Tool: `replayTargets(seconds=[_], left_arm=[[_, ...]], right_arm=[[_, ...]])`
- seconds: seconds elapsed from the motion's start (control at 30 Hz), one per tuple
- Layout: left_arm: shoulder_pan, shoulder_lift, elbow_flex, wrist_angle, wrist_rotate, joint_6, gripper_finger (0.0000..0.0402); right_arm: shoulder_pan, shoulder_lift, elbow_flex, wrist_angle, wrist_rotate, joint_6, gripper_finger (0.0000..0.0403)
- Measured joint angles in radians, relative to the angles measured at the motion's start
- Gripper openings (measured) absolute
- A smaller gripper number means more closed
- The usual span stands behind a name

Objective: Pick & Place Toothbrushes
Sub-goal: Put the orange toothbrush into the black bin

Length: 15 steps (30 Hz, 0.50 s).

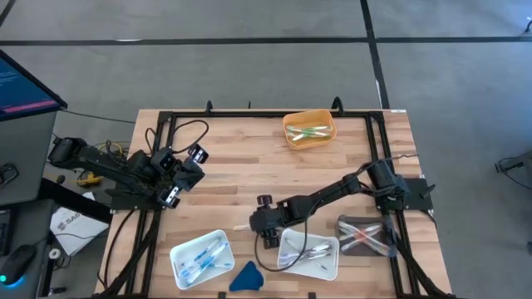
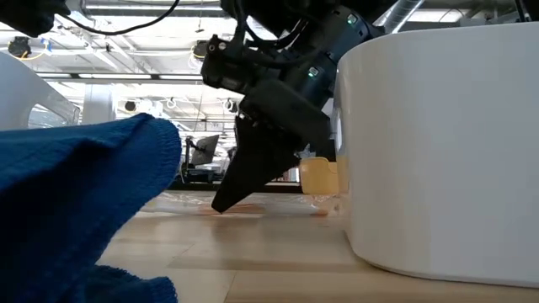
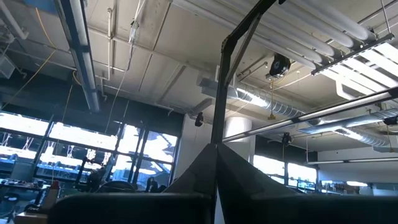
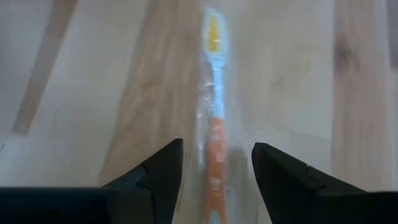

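An orange, blue and white toothbrush (image 4: 214,134) in a clear wrapper lies flat on the wooden table. My right gripper (image 4: 217,171) is open and low over it, with one finger on each side of its handle and a gap to each. In the high view this gripper (image 1: 264,232) is just left of a white tray (image 1: 328,267). In the low view its fingertips (image 2: 223,204) reach down to the tabletop. My left gripper (image 1: 172,189) waits at the table's left side, shut and pointing up at the ceiling (image 3: 216,186).
A white tray (image 1: 179,267) at the near left holds blue toothbrushes. An orange tray (image 1: 291,139) at the far edge holds green ones. A dark grey tray (image 1: 376,223) at the right holds orange and pink ones. A blue cloth lump (image 1: 247,276) lies at the near edge. Black frame rails border the table.
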Motion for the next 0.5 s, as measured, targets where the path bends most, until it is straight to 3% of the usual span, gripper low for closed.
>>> replayTargets(seconds=[0.17, 0.5], left_arm=[[0.000, 0.000, 0.000, 0.000, 0.000, 0.000, 0.0004], [0.000, 0.000, 0.000, 0.000, 0.000, 0.000, 0.0004]], right_arm=[[-0.022, 0.000, 0.000, -0.022, -0.027, 0.093, 0.0171], [-0.023, 0.000, 0.000, -0.049, -0.031, 0.095, 0.0107]])
